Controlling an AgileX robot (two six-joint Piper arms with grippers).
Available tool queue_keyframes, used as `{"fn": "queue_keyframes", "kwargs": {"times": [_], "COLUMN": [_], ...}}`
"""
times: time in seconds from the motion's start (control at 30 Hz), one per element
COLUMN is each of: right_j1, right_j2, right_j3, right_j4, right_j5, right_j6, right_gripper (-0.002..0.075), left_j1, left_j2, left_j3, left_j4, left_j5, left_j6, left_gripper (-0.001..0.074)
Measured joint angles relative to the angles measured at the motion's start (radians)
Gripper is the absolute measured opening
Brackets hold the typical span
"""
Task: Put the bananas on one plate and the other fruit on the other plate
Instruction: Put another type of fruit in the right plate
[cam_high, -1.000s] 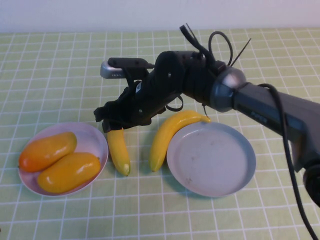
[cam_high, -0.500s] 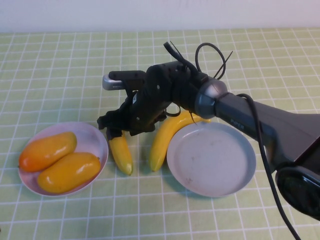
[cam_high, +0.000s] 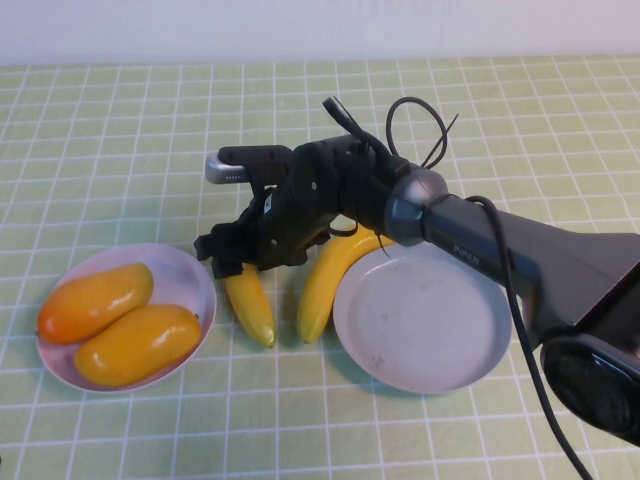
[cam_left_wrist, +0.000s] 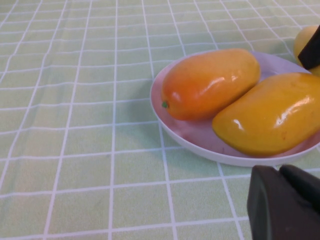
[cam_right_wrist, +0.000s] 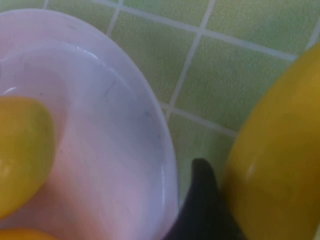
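Two mangoes (cam_high: 115, 325) fill the pink plate (cam_high: 190, 275); right gripper (cam_high: 240, 272) jaws are closing on one banana (cam_high: 250, 308), left gripper (cam_left_wrist: 285, 202) unreadable, grey-blue plate (cam_high: 420, 320) bare.

Right end effector (cam_high: 232, 262) is closing on banana (cam_high: 250, 305) beside the pink plate (cam_high: 196, 283).

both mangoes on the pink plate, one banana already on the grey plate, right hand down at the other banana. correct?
Not quite: the high view shows the grey-blue plate empty; both bananas lie on the table beside it. Mangoes on the pink plate and right hand placement are correct.
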Motion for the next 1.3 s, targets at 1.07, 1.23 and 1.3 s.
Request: {"fn": "queue_keyframes", "kwargs": {"times": [1.07,1.23,1.3], "right_j1": [-0.135,-0.189,-0.192], "right_j2": [-0.727,-0.752,-0.746], "right_j3": [0.799,0.925,0.955], "right_j4": [-0.202,-0.207,-0.208], "right_j5": [0.045,0.046,0.044], "right_j6": [0.066,0.071,0.073], "right_gripper": [0.0308,0.0308,0.0308], "left_j1": [0.000,0.000,0.000], "left_j2": [0.000,0.000,0.000], "left_j3": [0.000,0.000,0.000], "left_j4": [0.000,0.000,0.000], "left_j5": [0.000,0.000,0.000], "left_j6": [0.000,0.000,0.000], "left_gripper": [-0.0004,-0.0004,-0.0004]}}
